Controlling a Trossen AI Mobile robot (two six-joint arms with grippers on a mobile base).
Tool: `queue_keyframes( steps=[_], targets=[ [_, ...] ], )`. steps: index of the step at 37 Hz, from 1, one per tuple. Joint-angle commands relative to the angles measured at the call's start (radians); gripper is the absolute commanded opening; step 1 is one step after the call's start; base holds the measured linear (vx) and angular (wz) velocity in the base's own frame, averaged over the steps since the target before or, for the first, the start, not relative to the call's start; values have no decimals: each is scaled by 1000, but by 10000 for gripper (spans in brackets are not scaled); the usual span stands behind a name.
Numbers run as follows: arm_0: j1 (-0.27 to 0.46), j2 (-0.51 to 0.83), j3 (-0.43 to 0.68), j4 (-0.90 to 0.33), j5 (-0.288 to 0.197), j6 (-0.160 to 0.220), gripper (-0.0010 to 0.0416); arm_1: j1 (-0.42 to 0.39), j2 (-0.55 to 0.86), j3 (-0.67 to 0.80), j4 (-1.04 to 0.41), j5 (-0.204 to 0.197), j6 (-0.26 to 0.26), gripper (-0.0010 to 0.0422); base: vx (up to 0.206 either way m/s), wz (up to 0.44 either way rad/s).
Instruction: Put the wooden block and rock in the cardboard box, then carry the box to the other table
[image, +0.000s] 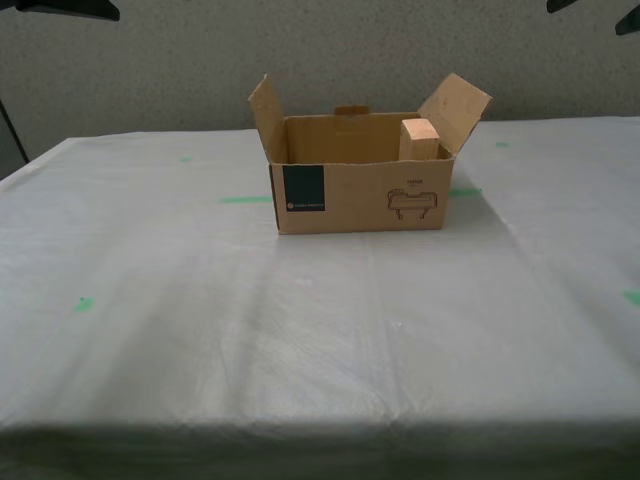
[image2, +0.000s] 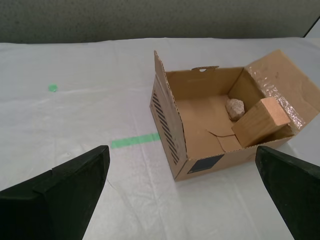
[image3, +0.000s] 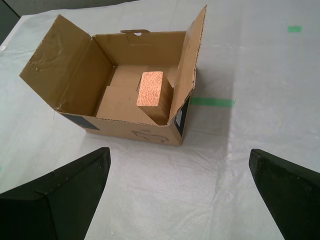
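The cardboard box (image: 350, 200) stands open on the other table (image: 300, 350), a wrinkled white sheet with green tape marks. The wooden block (image: 420, 138) leans inside it at the end toward the exterior view's right, also seen as block (image3: 152, 92) and block (image2: 260, 121). The rock (image2: 234, 108) lies on the box floor beside the block; the other views do not show it. My first gripper (image3: 179, 151) and my second gripper (image2: 181, 155) both hover open above the sheet, short of the box (image3: 75, 75), with nothing between their fingers.
Green tape strips (image: 245, 199) lie on either side of the box, with small green marks (image: 84, 303) farther out. A speckled wall (image: 150, 70) rises behind the table. Dark arm parts (image: 60, 8) show at the exterior view's top corners.
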Motion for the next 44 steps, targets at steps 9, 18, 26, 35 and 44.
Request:
queue_keyframes(
  steps=[9, 18, 26, 35, 44],
  targets=[
    [1, -2, 15, 19, 4, 3, 387, 0, 0, -63, 78, -1, 8, 400, 0, 0],
    [0, -2, 16, 16, 4, 3, 387, 0, 0, -69, 75, -1, 7, 400, 0, 0],
    [0, -2, 16, 17, 4, 3, 387, 0, 0, -69, 76, -2, 7, 400, 0, 0],
    [0, -2, 16, 17, 4, 3, 387, 1, 0, -69, 76, -2, 7, 400, 0, 0],
    [0, -2, 16, 17, 4, 3, 387, 0, 0, -69, 76, -2, 7, 400, 0, 0]
  ],
)
